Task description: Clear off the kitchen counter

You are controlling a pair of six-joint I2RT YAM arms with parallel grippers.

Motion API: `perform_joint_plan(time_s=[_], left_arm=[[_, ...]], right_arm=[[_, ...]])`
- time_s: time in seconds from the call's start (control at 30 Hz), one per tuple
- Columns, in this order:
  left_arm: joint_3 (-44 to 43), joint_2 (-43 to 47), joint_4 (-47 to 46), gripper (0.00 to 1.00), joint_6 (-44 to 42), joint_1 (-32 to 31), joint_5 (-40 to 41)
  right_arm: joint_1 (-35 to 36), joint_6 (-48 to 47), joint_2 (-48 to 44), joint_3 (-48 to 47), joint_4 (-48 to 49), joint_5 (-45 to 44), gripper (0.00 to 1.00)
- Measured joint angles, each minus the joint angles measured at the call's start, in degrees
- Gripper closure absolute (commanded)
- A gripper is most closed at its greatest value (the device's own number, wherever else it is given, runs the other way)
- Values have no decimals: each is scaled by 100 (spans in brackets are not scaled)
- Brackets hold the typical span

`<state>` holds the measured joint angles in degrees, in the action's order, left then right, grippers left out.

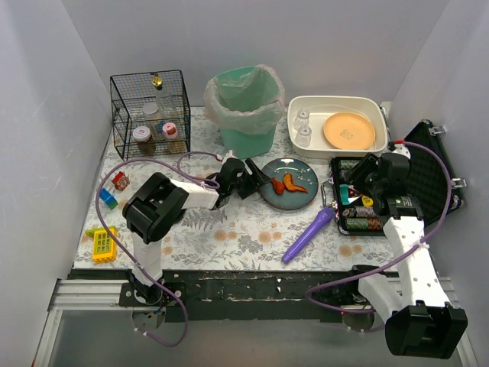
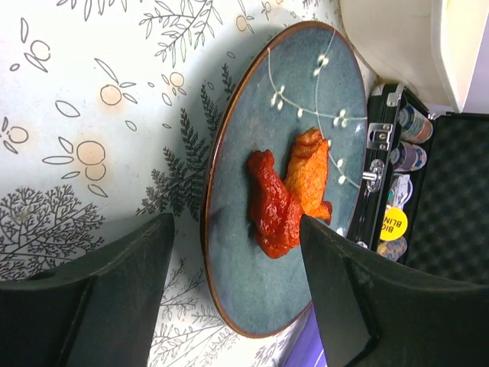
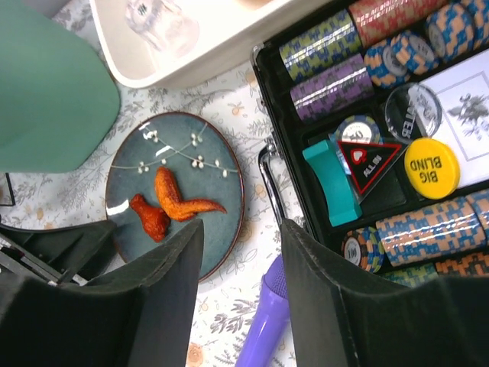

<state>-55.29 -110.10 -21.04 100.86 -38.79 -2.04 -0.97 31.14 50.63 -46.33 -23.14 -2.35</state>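
Observation:
The kitchen counter [image 1: 221, 237] carries a blue plate [image 1: 302, 170] with two sauced chicken wings [image 1: 284, 183] on it. My left gripper [image 1: 256, 178] sits low at the plate's left rim. In the left wrist view it [image 2: 235, 229] is open, its jaws standing either side of the plate's [image 2: 306, 99] near rim, just short of the red wing [image 2: 271, 202]. My right gripper [image 1: 353, 177] hangs open and holds nothing, above an open poker-chip case [image 3: 382, 115]. A purple microphone [image 3: 267, 321] lies below it.
At the back stand a wire basket [image 1: 150, 113] with jars, a green lined bin [image 1: 244, 107] and a white basin [image 1: 309, 145] holding an orange plate and glasses. Small toys [image 1: 103, 243] lie at the left edge. The microphone [image 1: 309, 235] lies in front of the plate.

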Motion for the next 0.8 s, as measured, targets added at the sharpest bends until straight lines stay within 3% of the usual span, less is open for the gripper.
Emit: perform_joint_plan(time_s=[0.3,0.67,0.8], left_arm=[[-94,-190,-15,62,55,-76,337],[-94,-310,-170,67,-2,-116,520],[-109,-376,-275,75,-55,-155,612]], right_arm=[[0,293,179,-4,-232,404,56],[0,437,81,72,-210,520,61],[0,470,61,162,-208,538,61]])
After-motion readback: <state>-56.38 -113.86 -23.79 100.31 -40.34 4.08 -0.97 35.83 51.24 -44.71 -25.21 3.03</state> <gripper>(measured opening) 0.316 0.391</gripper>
